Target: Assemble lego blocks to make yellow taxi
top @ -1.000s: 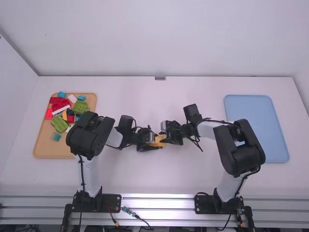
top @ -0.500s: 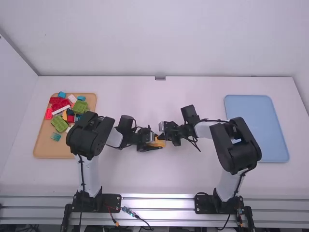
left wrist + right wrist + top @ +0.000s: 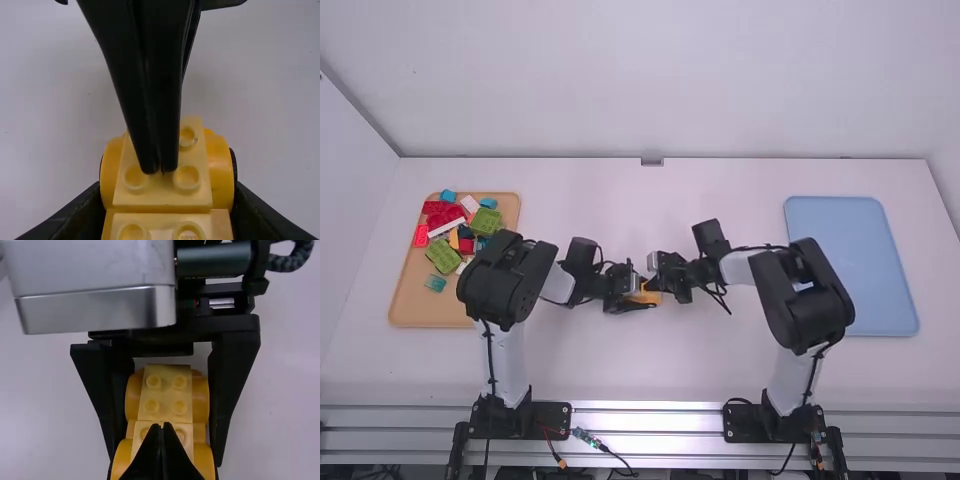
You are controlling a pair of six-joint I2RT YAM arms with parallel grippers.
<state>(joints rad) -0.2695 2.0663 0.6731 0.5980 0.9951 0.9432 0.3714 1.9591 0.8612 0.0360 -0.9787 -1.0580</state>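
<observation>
Centre: probably light, stiff yellow blocks (image 3: 651,297), best side-held, are clamped by left gripper (image 3: 642,291); right gripper (image 3: 160,169) is closed.

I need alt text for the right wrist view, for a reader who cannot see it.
Yellow blocks with round studs are held between the left arm's black fingers, one on each side. The right arm's fingers, closed together, end over the studs. Behind is the white table.
</observation>
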